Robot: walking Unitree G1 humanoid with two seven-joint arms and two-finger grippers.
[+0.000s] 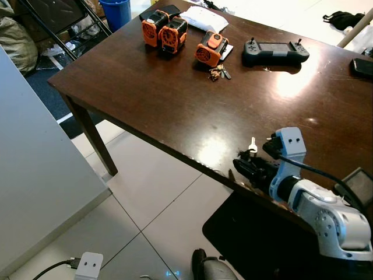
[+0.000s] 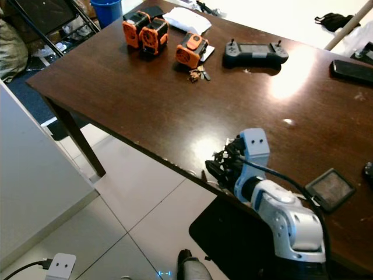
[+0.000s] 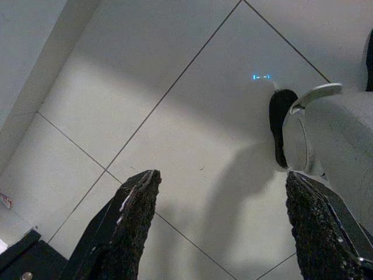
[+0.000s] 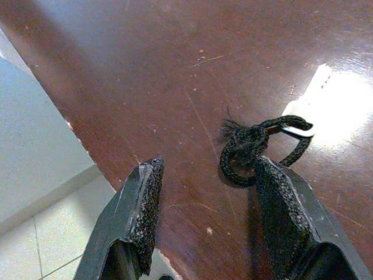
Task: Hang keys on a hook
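Right wrist view: key (image 4: pixel 304 98) beside right gripper (image 4: pixel 205 205)

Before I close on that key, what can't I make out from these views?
- Key: blade washed out by glare, right wrist view.
- Cord loop: part hidden behind right end effector finger.
- Far keys: too small to count, head views.
- Hook: cannot be made out.

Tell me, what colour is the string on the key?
Black. The cord loop on the silver key shows best in the right wrist view.
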